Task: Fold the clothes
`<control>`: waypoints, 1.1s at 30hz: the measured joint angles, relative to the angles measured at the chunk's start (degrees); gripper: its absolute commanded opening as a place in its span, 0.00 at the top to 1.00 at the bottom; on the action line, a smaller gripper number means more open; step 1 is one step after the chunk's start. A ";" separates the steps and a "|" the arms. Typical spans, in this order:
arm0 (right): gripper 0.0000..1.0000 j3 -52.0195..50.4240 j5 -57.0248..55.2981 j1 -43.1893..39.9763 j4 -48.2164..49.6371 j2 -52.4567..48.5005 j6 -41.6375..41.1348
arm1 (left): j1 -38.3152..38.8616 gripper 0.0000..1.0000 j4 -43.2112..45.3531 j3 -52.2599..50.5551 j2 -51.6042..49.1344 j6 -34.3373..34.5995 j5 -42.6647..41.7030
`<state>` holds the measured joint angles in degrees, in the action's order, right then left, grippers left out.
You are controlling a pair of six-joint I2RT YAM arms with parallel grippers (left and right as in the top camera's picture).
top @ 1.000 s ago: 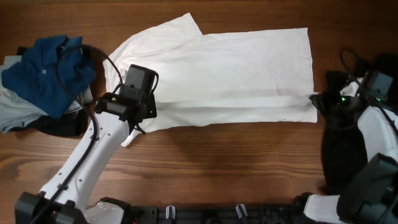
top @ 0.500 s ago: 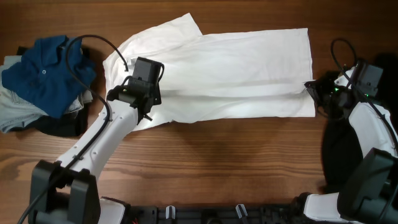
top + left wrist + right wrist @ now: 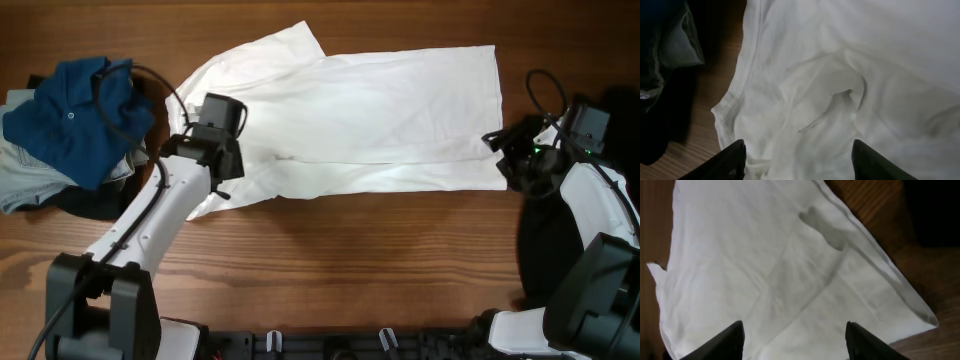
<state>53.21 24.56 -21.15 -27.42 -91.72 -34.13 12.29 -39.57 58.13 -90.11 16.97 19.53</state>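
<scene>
Evidently the shirt (image 3: 370, 110) lies spread on the bench (image 3: 350, 260), its near long edge seemingly doubled over. The left gripper (image 3: 799, 150) and right gripper (image 3: 792, 330) hover over opposite ends, jaws apart and empty (probably so the fold lies undisturbed).

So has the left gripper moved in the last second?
Yes. Overhead, the left gripper has shifted toward the table's far edge, now level with the unmoved dark blue polo shirt.

Wooden table (image 3: 350, 250), white shirt (image 3: 400, 110), blue polo (image 3: 70, 120)
</scene>
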 measured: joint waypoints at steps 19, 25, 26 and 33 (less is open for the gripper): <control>0.35 0.00 -1.70 0.00 -2.75 0.00 2.97 | -7.98 0.96 12.17 0.02 -9.49 -11.56 -18.27; 0.35 0.00 -1.70 0.00 -3.30 0.00 2.97 | -7.98 0.96 15.23 0.02 -9.49 -12.00 -13.07; 0.35 0.00 -1.70 0.00 -3.28 0.00 2.97 | -7.98 0.96 15.47 0.04 -9.49 -12.00 -12.15; 0.35 0.00 -1.95 0.00 -3.28 0.00 2.97 | -7.98 0.96 20.22 4.63 -9.49 -11.96 -10.25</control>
<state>53.21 22.61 -21.15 -30.70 -91.72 -31.16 4.32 -19.35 62.76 -99.59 5.02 9.28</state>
